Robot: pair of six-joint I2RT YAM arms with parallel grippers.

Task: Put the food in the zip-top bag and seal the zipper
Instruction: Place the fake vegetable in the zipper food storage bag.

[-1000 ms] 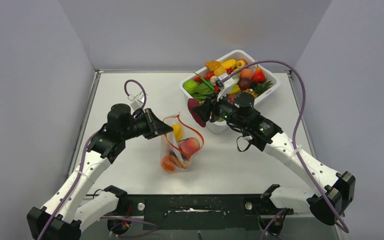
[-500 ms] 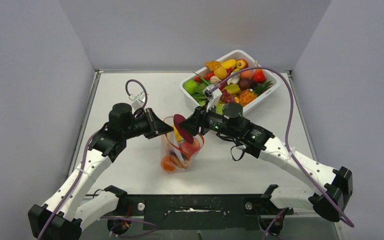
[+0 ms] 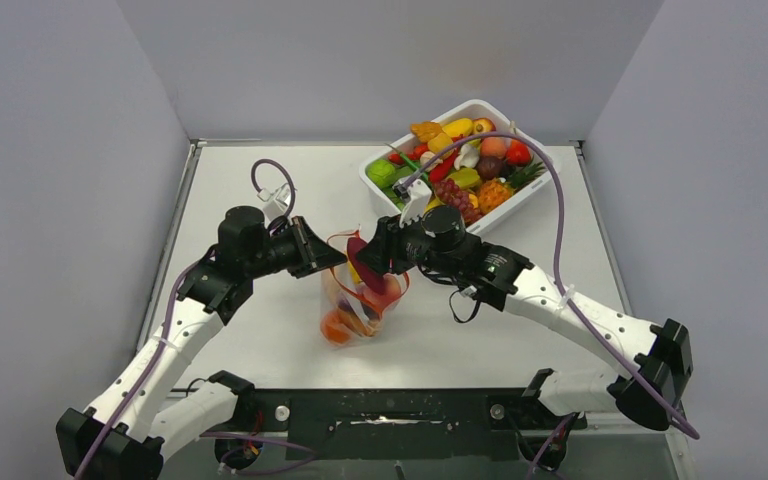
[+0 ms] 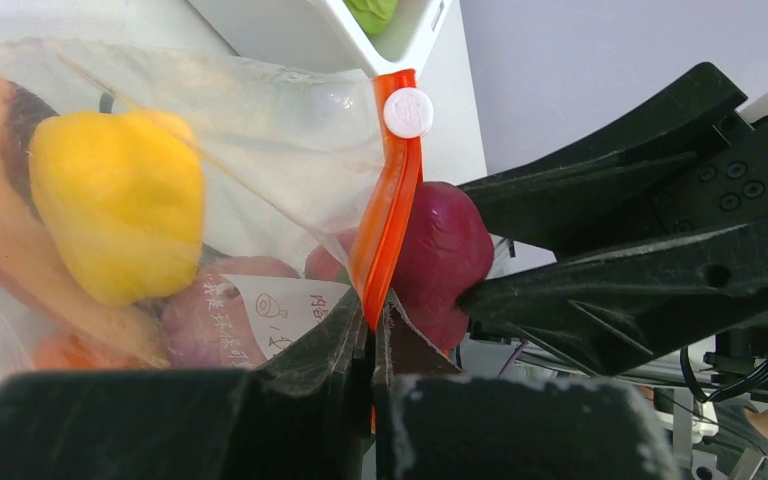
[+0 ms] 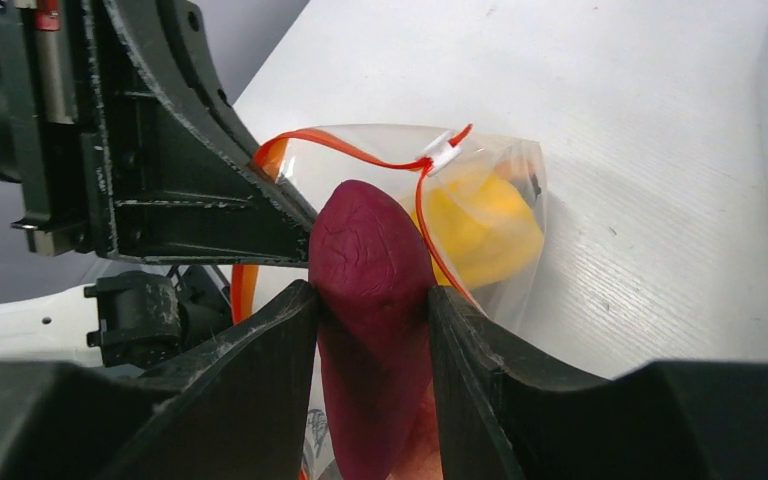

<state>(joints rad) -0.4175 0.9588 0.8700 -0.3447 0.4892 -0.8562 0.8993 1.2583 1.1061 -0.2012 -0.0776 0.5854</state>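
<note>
The clear zip-top bag [image 3: 355,305] stands open mid-table, its red-orange zipper [image 3: 345,240] looped around the mouth. Inside are a yellow pepper [image 4: 115,205], a pinkish fruit [image 3: 385,292] and an orange piece [image 3: 337,325]. My left gripper [image 3: 332,258] is shut on the zipper strip [image 4: 388,225] at the bag's left rim and holds the mouth up. My right gripper [image 3: 368,262] is shut on a dark purple food piece [image 5: 372,270], held at the bag's mouth, its tip between the zipper's two sides. The purple piece also shows in the left wrist view [image 4: 445,255].
A white rectangular tub [image 3: 535,190] full of toy fruits and vegetables stands at the back right. The right arm reaches across the table from the tub side. Grey walls enclose the table on three sides.
My right gripper has carried the purple piece leftward from beside the tub to the bag's mouth. The left gripper and the bag have stayed in place.
</note>
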